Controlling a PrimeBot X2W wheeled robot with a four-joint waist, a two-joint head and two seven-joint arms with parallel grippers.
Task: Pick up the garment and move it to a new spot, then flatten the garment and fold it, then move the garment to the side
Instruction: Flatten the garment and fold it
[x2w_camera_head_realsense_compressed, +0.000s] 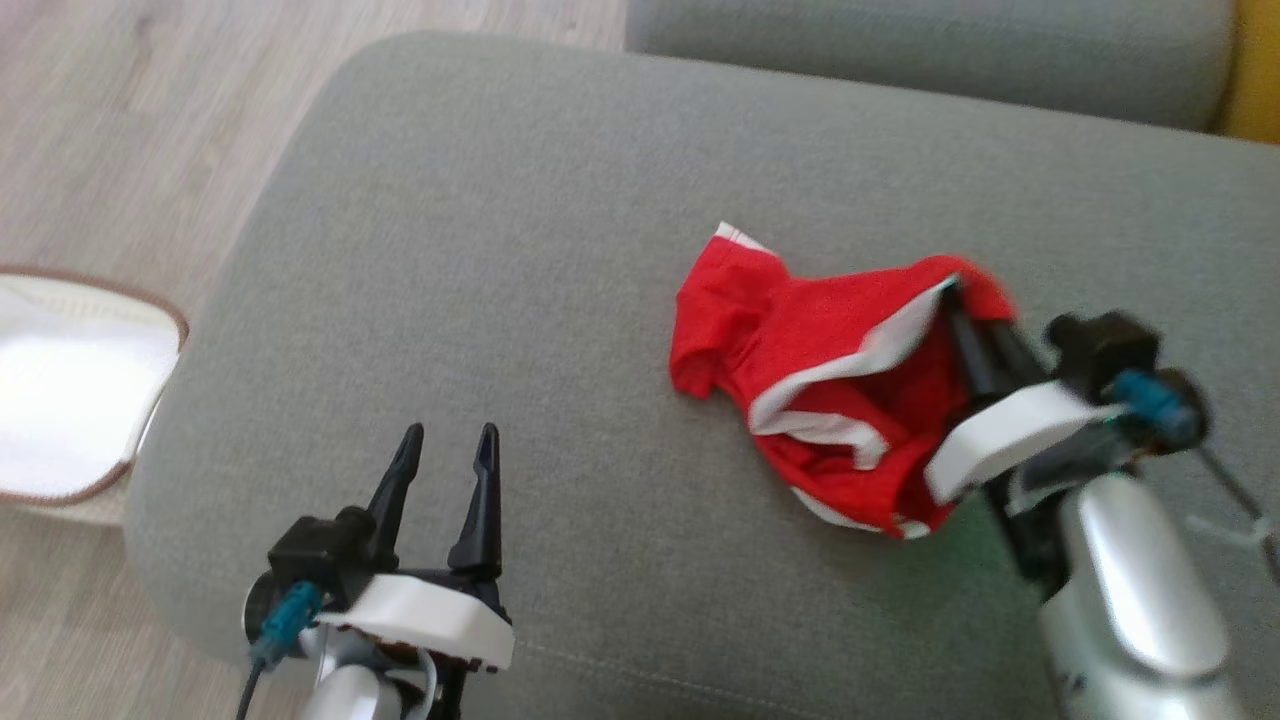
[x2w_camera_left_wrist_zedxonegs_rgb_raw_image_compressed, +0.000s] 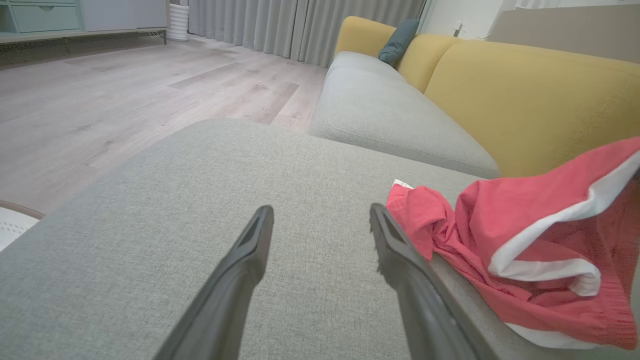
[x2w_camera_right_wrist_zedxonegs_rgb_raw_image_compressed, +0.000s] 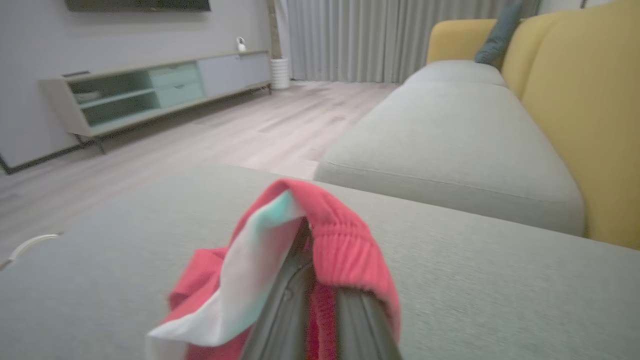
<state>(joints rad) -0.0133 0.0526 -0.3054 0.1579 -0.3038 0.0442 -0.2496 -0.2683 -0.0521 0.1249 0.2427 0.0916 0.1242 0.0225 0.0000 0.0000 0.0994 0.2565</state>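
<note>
1. The red garment (x2w_camera_head_realsense_compressed: 820, 380), a pair of white-trimmed shorts, lies crumpled on the right half of the grey seat cushion (x2w_camera_head_realsense_compressed: 500, 250), with one edge lifted.
2. The right claw (x2w_camera_head_realsense_compressed: 968, 318) is clamped on the garment's elastic band, at the cushion's right side.
3. The left claw (x2w_camera_head_realsense_compressed: 448, 440) hangs empty, fingers apart, over the cushion's near left part.
4. The cloth looks light, soft and limp, so it will likely sag and bunch.
5. The ribbed band is probably the firmest hold, and a second pinch along it should spread the cloth.
</note>
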